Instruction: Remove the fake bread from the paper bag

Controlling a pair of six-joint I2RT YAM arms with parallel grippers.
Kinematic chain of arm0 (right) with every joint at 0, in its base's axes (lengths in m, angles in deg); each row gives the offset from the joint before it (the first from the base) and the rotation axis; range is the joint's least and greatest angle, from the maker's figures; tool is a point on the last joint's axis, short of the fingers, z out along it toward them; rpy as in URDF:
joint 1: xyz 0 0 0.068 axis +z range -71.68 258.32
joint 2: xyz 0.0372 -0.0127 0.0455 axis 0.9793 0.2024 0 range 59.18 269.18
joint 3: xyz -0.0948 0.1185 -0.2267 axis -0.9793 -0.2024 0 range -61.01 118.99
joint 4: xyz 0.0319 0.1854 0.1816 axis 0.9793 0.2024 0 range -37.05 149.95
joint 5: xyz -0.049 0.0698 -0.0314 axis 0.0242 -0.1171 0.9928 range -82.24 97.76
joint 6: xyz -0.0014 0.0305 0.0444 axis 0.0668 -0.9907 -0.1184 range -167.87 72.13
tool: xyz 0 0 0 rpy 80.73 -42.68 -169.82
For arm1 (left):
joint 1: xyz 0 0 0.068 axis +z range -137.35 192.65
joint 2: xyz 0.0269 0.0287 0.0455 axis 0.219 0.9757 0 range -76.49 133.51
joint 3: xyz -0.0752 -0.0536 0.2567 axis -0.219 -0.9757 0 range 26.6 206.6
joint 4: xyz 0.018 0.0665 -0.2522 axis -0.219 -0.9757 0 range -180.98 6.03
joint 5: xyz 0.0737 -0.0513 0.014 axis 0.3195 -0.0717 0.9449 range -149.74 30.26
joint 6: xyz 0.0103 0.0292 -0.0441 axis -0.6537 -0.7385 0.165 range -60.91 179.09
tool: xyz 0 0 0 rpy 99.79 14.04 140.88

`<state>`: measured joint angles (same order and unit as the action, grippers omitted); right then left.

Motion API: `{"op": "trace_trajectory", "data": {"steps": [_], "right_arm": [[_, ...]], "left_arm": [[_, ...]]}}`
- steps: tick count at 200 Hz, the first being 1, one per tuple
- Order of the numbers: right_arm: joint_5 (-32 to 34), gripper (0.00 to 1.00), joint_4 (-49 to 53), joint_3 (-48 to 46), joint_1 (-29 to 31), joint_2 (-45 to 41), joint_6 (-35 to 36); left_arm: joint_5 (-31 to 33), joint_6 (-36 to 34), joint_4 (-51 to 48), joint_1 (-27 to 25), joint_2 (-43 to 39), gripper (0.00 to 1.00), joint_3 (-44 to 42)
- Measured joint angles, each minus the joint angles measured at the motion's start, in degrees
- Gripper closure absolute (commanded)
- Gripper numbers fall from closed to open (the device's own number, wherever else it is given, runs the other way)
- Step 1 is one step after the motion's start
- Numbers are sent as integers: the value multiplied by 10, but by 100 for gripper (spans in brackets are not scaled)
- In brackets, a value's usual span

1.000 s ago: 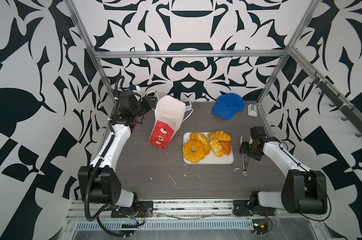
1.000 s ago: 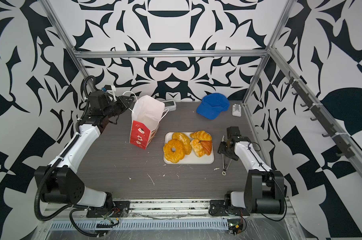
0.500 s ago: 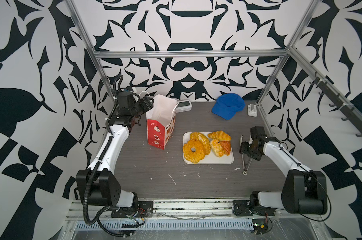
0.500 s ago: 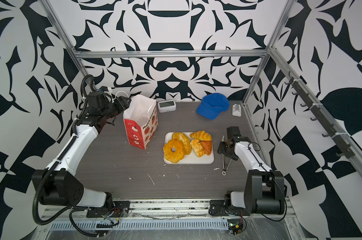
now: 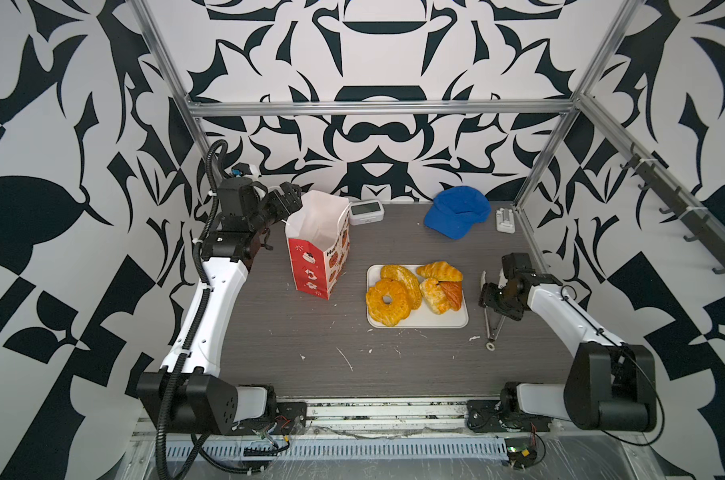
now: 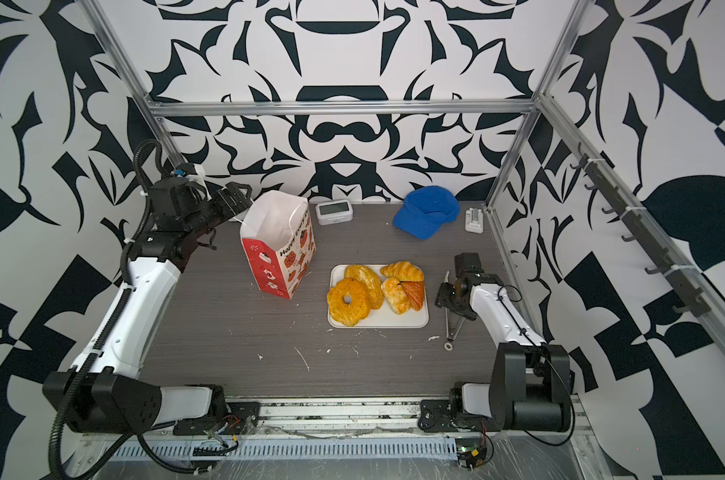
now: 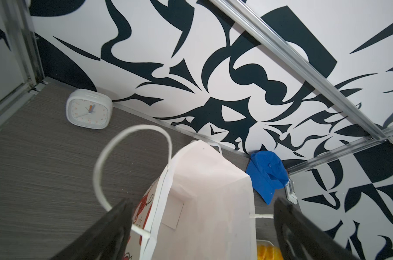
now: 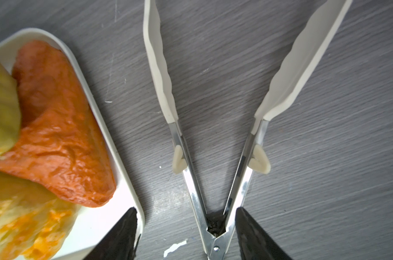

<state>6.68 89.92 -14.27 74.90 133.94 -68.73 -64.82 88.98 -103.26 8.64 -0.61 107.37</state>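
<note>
Bag [image 5: 310,266] stood upright left of tray [image 5: 435,321], clear gap between; left gripper [image 5: 286,199] released, jaws wide; right gripper [image 8: 186,209] beside tray, apart over tongs [image 8: 157,67].

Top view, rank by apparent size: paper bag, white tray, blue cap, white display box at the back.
1. paper bag and white tray: about alike, so not ranked. The bag stands tall, so its top is nearer the camera.
2. blue cap
3. white display box, clearly the smallest
</note>
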Motion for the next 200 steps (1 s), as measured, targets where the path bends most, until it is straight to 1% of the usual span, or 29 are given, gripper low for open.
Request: {"op": "trace_trajectory", "data": {"steps": [44, 93, 115, 128, 142, 157, 177, 200], "right_arm": [[0, 30, 0, 0, 0, -16, 1], [-2, 30, 0, 1, 0, -18, 3], [-9, 31, -5, 5, 0, -23, 6], [-17, 31, -20, 5, 1, -30, 10], [-25, 33, -47, 4, 7, -46, 16], [-29, 34, -89, -3, 19, -67, 22], [-22, 34, -145, -11, 52, -84, 38], [12, 35, -210, -22, 96, -83, 64]], "left_arm": [[37, -26, -40, 21, -42, 1, 0], [103, -59, -54, 28, -141, 1, -1], [137, -72, -35, 28, -201, 1, -35], [160, -82, -7, 28, -244, 0, -83], [188, -99, 43, 28, -295, 1, -167], [217, -116, 92, 28, -325, 1, -259], [244, -137, 153, 28, -320, 1, -372], [268, -159, 222, 28, -281, 1, -490]]}}
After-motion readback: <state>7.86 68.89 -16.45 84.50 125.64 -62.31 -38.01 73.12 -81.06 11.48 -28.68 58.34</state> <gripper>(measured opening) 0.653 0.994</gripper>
